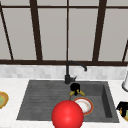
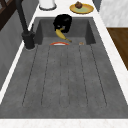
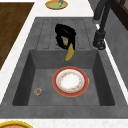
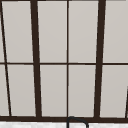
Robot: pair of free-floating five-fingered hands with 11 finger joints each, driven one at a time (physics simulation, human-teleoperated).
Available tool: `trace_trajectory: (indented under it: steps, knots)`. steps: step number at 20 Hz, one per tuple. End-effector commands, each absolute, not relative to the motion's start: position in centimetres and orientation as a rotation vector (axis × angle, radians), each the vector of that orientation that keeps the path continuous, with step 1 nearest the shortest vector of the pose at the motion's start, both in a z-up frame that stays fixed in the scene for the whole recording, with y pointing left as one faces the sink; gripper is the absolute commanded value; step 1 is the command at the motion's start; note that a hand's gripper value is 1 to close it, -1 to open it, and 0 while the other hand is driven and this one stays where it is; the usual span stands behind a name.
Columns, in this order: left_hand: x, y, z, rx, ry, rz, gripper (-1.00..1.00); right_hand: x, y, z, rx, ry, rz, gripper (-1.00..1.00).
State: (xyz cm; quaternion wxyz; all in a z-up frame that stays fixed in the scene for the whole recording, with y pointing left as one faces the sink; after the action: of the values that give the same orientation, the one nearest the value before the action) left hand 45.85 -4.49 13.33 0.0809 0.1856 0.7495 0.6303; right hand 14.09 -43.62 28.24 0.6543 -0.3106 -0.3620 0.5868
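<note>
One banana [image 3: 69, 53] hangs from the left hand [image 3: 64, 35] — apparently above the plate [image 3: 70, 81].

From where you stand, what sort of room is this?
Most likely a kitchen: a dark sink with a black tap under a window, and a plate lying in the basin.

Two black robot hands make up the whole robot, with no arm, wrist mount or body behind them. The left robot hand [image 1: 75, 87] is matte black all over, a mechanical gripper, a rounded base with two jointed, angular fingers; from the right side view [image 3: 64, 35] its surface looks smooth and glossless, with no cables, screws or markings visible. The right robot hand [image 1: 123, 106] has the same plain black finish.
</note>
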Motion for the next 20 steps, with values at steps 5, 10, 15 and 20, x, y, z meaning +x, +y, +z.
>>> trace_trajectory:
  steps: [5, 10, 15, 20]
  knots:
    - [44.9, -1.0, 16.8, 0.651, 2.245, 1.956, 1.0, 14.1, -43.6, 28.2, -0.704, -0.821, 1.331, 0.0]
    - [44.6, 2.5, 19.2, 0.615, 2.237, 1.928, 1.0, 14.1, -43.6, 28.2, -0.704, -0.821, 1.331, 0.0]
    - [44.7, 6.2, 19.9, 0.614, 2.247, 1.915, 1.0, 14.1, -43.6, 28.2, -0.704, -0.821, 1.331, 0.0]
    - [44.1, 9.7, 19.9, 0.583, 2.257, 1.923, 1.0, 14.1, -43.6, 28.2, -0.704, -0.821, 1.331, 0.0]
